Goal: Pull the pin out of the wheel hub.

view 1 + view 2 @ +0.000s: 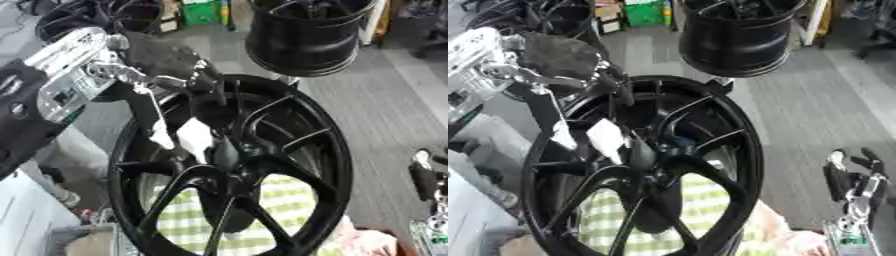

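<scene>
The large black multi-spoke alloy wheel hub (262, 165) lies face up on a cloth, its lower rim cut off; the pin itself cannot be made out. The black-and-silver left hand (188, 127) reaches over its upper left part, fingers apart, holding nothing; the right hand (846, 182) idles open at right.

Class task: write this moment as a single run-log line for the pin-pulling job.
left hand reaching into wheel hub, fingers at white tips | pin not discernible | right hand idle at lower right | second wheel behind
</scene>
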Robot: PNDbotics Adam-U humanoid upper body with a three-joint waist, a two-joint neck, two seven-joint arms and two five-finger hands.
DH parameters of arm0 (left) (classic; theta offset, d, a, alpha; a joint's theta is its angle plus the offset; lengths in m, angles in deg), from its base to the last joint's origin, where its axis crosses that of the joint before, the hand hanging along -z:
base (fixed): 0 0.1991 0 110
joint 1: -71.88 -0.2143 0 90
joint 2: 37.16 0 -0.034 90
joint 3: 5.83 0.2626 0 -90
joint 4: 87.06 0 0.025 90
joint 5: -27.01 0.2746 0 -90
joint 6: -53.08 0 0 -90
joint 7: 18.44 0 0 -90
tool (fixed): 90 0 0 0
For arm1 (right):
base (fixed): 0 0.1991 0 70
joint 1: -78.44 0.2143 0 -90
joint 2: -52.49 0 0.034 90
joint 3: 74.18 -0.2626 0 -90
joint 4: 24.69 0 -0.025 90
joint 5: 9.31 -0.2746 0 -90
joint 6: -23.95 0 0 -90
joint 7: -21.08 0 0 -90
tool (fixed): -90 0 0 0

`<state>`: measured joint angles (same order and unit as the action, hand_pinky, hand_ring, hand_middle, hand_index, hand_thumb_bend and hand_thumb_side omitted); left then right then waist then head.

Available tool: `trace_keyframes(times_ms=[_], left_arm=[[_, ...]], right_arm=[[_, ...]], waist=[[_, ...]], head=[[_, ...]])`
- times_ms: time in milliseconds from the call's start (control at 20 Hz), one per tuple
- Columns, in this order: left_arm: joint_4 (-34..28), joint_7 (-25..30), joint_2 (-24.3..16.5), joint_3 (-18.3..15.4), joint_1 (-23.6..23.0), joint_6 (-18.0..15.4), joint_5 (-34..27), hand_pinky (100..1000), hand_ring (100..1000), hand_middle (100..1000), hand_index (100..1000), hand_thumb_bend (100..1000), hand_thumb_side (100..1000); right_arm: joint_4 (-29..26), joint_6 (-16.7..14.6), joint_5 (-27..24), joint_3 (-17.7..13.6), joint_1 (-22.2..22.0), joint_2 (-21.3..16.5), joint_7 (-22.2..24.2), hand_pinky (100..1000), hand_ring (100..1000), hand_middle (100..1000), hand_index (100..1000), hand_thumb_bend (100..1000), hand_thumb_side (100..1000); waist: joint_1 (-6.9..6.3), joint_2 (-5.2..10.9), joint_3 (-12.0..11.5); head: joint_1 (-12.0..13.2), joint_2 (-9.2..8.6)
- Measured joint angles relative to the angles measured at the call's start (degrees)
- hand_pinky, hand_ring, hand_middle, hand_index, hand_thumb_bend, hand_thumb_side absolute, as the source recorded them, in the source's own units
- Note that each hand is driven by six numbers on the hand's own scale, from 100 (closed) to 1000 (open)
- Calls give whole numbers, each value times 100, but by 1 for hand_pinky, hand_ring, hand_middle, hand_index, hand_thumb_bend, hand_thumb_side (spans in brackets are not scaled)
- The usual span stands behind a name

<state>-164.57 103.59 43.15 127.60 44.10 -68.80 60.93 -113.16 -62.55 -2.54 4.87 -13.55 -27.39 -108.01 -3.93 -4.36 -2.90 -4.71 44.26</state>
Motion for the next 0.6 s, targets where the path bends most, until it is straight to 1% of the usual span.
trace_keyframes(times_ms=[300,600], left_arm=[[238,0,38,-62,-40,0,120,647,462,745,843,659,484],[441,0,159,-55,-74,0,82,638,455,730,826,572,495]], right_arm=[[0,2,0,2,1,0,20,481,418,673,844,100,429],[0,2,-1,2,2,0,25,481,418,673,844,100,429]], waist=[[17,-21,-1],[31,-27,5]], head=[[10,0],[41,0]])
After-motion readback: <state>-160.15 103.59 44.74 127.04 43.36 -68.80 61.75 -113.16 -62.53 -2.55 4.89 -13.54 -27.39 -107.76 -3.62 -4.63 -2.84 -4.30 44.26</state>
